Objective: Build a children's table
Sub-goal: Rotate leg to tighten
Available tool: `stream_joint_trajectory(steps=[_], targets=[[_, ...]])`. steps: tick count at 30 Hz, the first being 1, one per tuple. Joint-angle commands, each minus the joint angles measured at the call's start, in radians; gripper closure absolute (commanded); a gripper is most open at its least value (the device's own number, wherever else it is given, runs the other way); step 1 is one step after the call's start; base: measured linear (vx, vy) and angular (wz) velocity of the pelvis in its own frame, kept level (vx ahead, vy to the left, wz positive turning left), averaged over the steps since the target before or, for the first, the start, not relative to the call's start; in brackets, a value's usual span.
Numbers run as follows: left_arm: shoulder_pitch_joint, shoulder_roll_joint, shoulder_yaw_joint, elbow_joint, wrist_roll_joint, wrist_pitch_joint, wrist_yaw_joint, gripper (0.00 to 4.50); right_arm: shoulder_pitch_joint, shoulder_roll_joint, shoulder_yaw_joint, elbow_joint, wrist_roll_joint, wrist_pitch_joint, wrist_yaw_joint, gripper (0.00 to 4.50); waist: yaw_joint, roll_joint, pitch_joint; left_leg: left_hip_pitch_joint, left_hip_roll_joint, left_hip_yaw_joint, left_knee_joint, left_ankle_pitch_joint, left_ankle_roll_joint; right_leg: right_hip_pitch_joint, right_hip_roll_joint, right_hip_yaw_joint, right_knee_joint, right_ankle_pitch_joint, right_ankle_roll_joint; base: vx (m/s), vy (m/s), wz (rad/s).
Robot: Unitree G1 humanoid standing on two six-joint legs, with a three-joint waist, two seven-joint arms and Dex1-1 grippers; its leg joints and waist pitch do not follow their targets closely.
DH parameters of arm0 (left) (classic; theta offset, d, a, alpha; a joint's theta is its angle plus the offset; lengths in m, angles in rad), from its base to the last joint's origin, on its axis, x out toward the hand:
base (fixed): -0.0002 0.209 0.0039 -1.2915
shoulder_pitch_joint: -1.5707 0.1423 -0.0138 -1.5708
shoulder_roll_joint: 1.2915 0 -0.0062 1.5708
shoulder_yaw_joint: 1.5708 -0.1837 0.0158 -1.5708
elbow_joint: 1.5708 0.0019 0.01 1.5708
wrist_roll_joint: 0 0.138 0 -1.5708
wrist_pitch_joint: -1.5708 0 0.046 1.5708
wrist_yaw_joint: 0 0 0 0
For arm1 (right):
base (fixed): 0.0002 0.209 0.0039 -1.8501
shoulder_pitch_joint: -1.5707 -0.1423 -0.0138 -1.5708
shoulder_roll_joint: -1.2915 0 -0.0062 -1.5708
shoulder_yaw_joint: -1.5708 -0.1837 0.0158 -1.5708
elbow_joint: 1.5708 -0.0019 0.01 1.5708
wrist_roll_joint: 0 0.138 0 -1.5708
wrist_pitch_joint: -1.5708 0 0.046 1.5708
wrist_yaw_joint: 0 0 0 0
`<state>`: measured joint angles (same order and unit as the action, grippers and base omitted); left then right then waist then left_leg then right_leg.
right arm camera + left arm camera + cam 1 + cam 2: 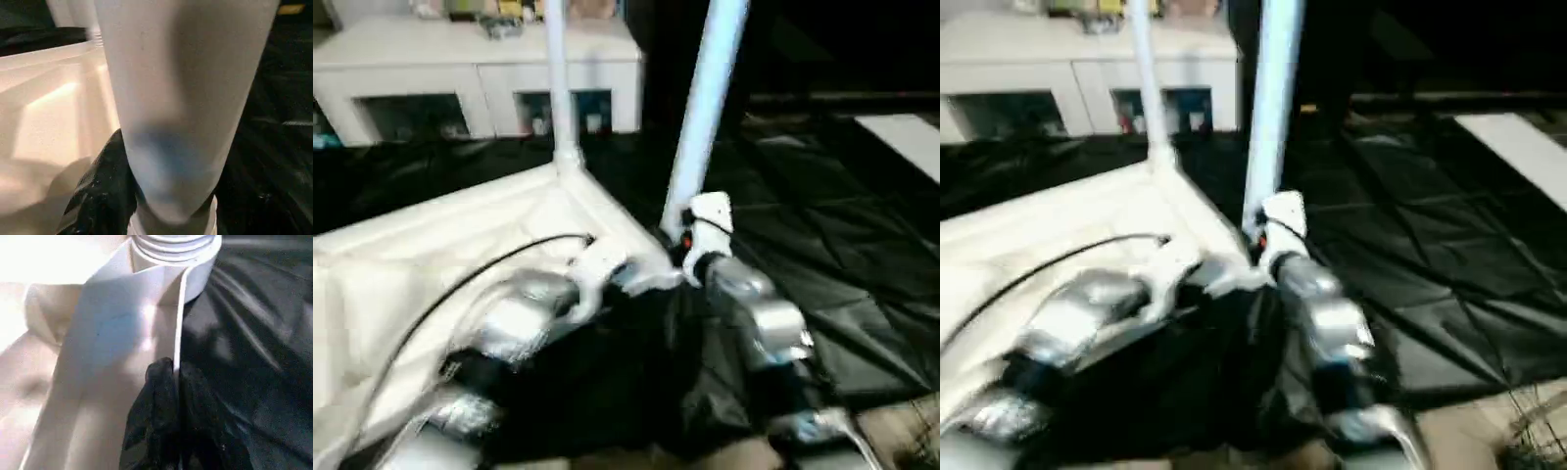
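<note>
White plastic made up the whole children's table [460,245], which lay upside down on black sheeting [822,255] on the floor with two tapered legs [710,98] standing up from its corner sockets. Up close, the left wrist view caught the left gripper [177,377] pinched tight on the top's thin rim just below a ribbed socket [173,254]. The right wrist view had the right gripper [161,196] clasped around the nearer leg's base, while in the eye views a white cabinet [480,78] behind held small items behind its glass.

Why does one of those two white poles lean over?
The nearer leg, held low down by the right pincer, tilts away from the upright far leg. It looks not yet seated straight in the tabletop.
</note>
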<state>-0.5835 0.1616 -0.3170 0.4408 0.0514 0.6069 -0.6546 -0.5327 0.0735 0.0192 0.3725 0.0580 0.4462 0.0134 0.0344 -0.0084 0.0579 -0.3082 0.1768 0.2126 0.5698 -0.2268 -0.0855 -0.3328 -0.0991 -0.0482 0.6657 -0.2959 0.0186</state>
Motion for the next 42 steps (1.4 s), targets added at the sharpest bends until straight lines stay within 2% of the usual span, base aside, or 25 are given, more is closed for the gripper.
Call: stream_joint_trajectory(steps=[1,2,3,4,5,7,8,9,10,13,15,17,19,23,24,25,26,28,29,31,34,38,40,41,42], targets=[[-0.003,-0.066,-0.008,0.085,-0.009,-0.012,0.069,4.5,0.03,0.073,0.02,0.172,0.019,0.046,-0.058,2.66,0.011,-0.009,-0.014,0.022,-0.009,-0.082,0.065,-0.156,0.037,-0.074,-0.145,0.093,-0.246,-0.999,-0.038,0.053,-0.113,0.16],[-0.011,-0.08,-0.004,0.106,-0.008,-0.019,0.084,4.5,0.019,0.086,0.014,0.191,0.017,0.035,-0.082,2.66,0.021,0.008,-0.028,-0.048,0.006,-0.113,0.033,-0.07,0.046,0.005,-0.161,0.112,-0.203,-0.883,-0.058,0.119,-0.023,-0.38],[-0.011,-0.08,-0.004,0.106,-0.008,-0.019,0.084,4.5,0.019,0.086,0.014,0.191,0.017,0.035,-0.082,2.66,0.031,0.006,-0.04,-0.08,0.019,-0.117,-0.023,-0.003,0.026,0.039,-0.126,0.083,-0.169,-0.676,-0.06,0.055,0.039,-0.25],[-0.016,-0.089,-0.004,0.111,-0.004,-0.019,0.088,4.5,0.005,0.101,0.0,0.211,0.019,0.025,-0.105,2.66,0.028,0.041,-0.036,-0.027,0.035,-0.107,-0.068,-0.041,-0.023,-0.027,-0.039,0.046,-0.139,-0.304,-0.1,0.055,0.039,-0.25],[-0.015,-0.089,-0.006,0.102,-0.002,-0.015,0.082,4.5,-0.004,0.105,-0.003,0.221,0.017,0.019,-0.111,2.66,0.003,0.037,-0.025,-0.006,0.03,-0.095,-0.083,-0.383,-0.057,-0.037,-0.026,0.05,-0.143,-0.314,-0.137,0.0,0.0,0.0],[-0.014,-0.084,-0.01,0.099,0.002,-0.018,0.073,4.5,-0.014,0.107,-0.011,0.231,0.017,0.016,-0.117,2.66,-0.001,0.036,-0.031,-0.002,0.026,-0.097,-0.085,-0.452,-0.051,-0.037,-0.032,0.059,-0.152,-0.392,-0.128,0.0,0.0,0.0],[-0.015,-0.081,-0.013,0.103,0.007,-0.023,0.069,4.5,-0.021,0.109,-0.021,0.24,0.014,0.012,-0.121,2.66,-0.001,0.044,-0.033,-0.003,0.03,-0.1,-0.089,-0.452,-0.046,-0.039,-0.037,0.065,-0.159,-0.392,-0.123,0.0,0.0,0.0],[-0.014,-0.079,-0.014,0.105,0.01,-0.026,0.067,4.5,-0.024,0.109,-0.025,0.245,0.012,0.01,-0.122,2.66,-0.004,0.04,-0.031,-0.009,0.032,-0.102,-0.094,-0.45,-0.046,-0.035,-0.037,0.064,-0.161,-0.38,-0.121,0.0,0.0,0.0],[-0.013,-0.077,-0.016,0.106,0.012,-0.029,0.061,4.5,-0.029,0.11,-0.032,0.254,0.011,0.007,-0.123,2.66,-0.006,0.035,-0.036,-0.023,0.033,-0.105,-0.1,-0.418,-0.046,-0.019,-0.036,0.06,-0.157,-0.331,-0.117,0.0,0.0,0.0],[-0.005,-0.068,-0.017,0.099,0.017,-0.03,0.047,4.5,-0.049,0.109,-0.046,0.285,0.008,-0.005,-0.126,2.66,-0.009,0.034,-0.038,-0.032,0.035,-0.098,-0.102,-0.343,-0.035,-0.014,-0.037,0.059,-0.155,-0.232,-0.134,0.0,0.0,0.0],[-0.002,-0.065,-0.018,0.101,0.018,-0.032,0.044,4.5,-0.059,0.11,-0.05,0.303,0.009,-0.016,-0.128,2.66,-0.01,0.033,-0.035,-0.029,0.035,-0.096,-0.102,-0.371,-0.035,-0.019,-0.037,0.059,-0.16,-0.279,-0.13,0.0,0.0,0.0],[0.001,-0.061,-0.02,0.099,0.018,-0.034,0.038,4.5,-0.068,0.112,-0.056,0.317,0.012,-0.022,-0.127,2.66,-0.011,0.026,-0.032,-0.024,0.033,-0.099,-0.104,-0.442,-0.039,-0.03,-0.042,0.061,-0.175,-0.426,-0.094,0.0,0.0,0.0],[0.002,-0.058,-0.024,0.097,0.019,-0.036,0.031,4.5,-0.073,0.109,-0.048,0.323,0.004,-0.026,-0.118,2.66,-0.009,0.024,-0.033,-0.022,0.033,-0.099,-0.106,-0.443,-0.034,-0.032,-0.044,0.062,-0.18,-0.461,-0.077,0.0,0.0,0.0],[0.003,-0.051,-0.029,0.092,0.018,-0.045,0.01,4.5,-0.084,0.104,-0.032,0.33,0.002,-0.042,-0.054,2.66,-0.009,0.027,-0.036,-0.024,0.035,-0.1,-0.11,-0.427,-0.031,-0.035,-0.045,0.062,-0.184,-0.462,-0.069,0.0,0.0,0.0],[0.002,-0.051,-0.03,0.093,0.019,-0.046,0.007,4.5,-0.084,0.104,-0.036,0.328,0.006,-0.043,-0.05,2.31,-0.01,0.027,-0.034,-0.028,0.037,-0.101,-0.113,-0.419,-0.032,-0.032,-0.044,0.061,-0.183,-0.44,-0.073,0.0,0.0,0.0],[0.002,-0.048,-0.033,0.093,0.021,-0.052,0.0,4.5,-0.085,0.1,-0.035,0.32,0.01,-0.044,-0.035,2.31,-0.012,0.027,-0.035,-0.03,0.037,-0.101,-0.114,-0.412,-0.034,-0.03,-0.042,0.06,-0.18,-0.422,-0.077,0.0,0.0,0.0],[0.002,-0.043,-0.036,0.091,0.022,-0.056,-0.01,4.5,-0.083,0.093,-0.031,0.304,0.01,-0.045,-0.025,1.96,-0.012,0.028,-0.037,-0.033,0.038,-0.101,-0.114,-0.399,-0.036,-0.026,-0.041,0.059,-0.178,-0.386,-0.084,0.0,0.0,0.0],[0.003,-0.034,-0.043,0.083,0.024,-0.062,-0.025,4.5,-0.08,0.082,-0.024,0.281,0.01,-0.042,-0.01,1.93,-0.011,0.029,-0.041,-0.034,0.039,-0.098,-0.112,-0.367,-0.036,-0.023,-0.04,0.06,-0.172,-0.309,-0.104,0.0,0.0,0.0],[0.005,-0.027,-0.048,0.076,0.025,-0.067,-0.036,4.5,-0.08,0.074,-0.018,0.267,0.01,-0.038,0.003,1.7,-0.007,0.029,-0.05,-0.031,0.042,-0.089,-0.105,-0.293,-0.028,-0.021,-0.038,0.061,-0.163,-0.181,-0.141,0.0,0.0,0.0],[0.009,-0.018,-0.051,0.065,0.023,-0.065,-0.049,4.5,-0.075,0.064,-0.019,0.236,0.013,-0.036,0.014,1.57,-0.005,0.031,-0.053,-0.041,0.043,-0.082,-0.101,-0.215,-0.016,-0.012,-0.036,0.057,-0.152,-0.064,-0.172,0.0,0.0,0.0],[0.018,0.005,-0.058,0.043,0.023,-0.079,-0.075,4.5,-0.056,0.037,-0.011,0.155,0.023,-0.024,0.063,1.37,-0.001,0.025,-0.055,-0.045,0.04,-0.074,-0.094,-0.178,0.001,-0.005,-0.037,0.054,-0.15,-0.024,-0.184,0.0,0.0,0.0],[0.045,0.055,-0.07,-0.018,0.017,-0.128,-0.142,4.5,0.007,-0.052,0.027,-0.035,0.046,0.02,0.208,0.95,0.007,0.035,-0.061,-0.049,0.043,-0.071,-0.085,-0.071,0.023,0.004,-0.037,0.05,-0.137,0.091,-0.207,0.0,0.0,0.0],[0.061,0.077,-0.063,-0.053,0.003,-0.127,-0.17,4.5,0.041,-0.11,0.047,-0.129,0.064,0.025,0.291,0.8,0.012,0.036,-0.068,-0.051,0.044,-0.069,-0.074,-0.025,0.037,0.008,-0.034,0.051,-0.126,0.208,-0.207,0.0,0.0,0.0],[0.069,0.098,-0.071,-0.072,0.003,-0.158,-0.196,4.5,0.061,-0.147,0.067,-0.176,0.073,0.017,0.352,0.6,0.016,0.032,-0.074,-0.05,0.039,-0.066,-0.064,0.046,0.051,0.011,-0.029,0.049,-0.114,0.336,-0.225,0.0,0.0,0.0],[0.074,0.108,-0.07,-0.084,-0.001,-0.16,-0.206,4.5,0.07,-0.172,0.079,-0.198,0.079,0.03,0.385,0.6,0.016,0.033,-0.075,-0.053,0.036,-0.065,-0.062,0.06,0.057,0.013,-0.027,0.05,-0.111,0.369,-0.229,0.0,0.0,0.0]])
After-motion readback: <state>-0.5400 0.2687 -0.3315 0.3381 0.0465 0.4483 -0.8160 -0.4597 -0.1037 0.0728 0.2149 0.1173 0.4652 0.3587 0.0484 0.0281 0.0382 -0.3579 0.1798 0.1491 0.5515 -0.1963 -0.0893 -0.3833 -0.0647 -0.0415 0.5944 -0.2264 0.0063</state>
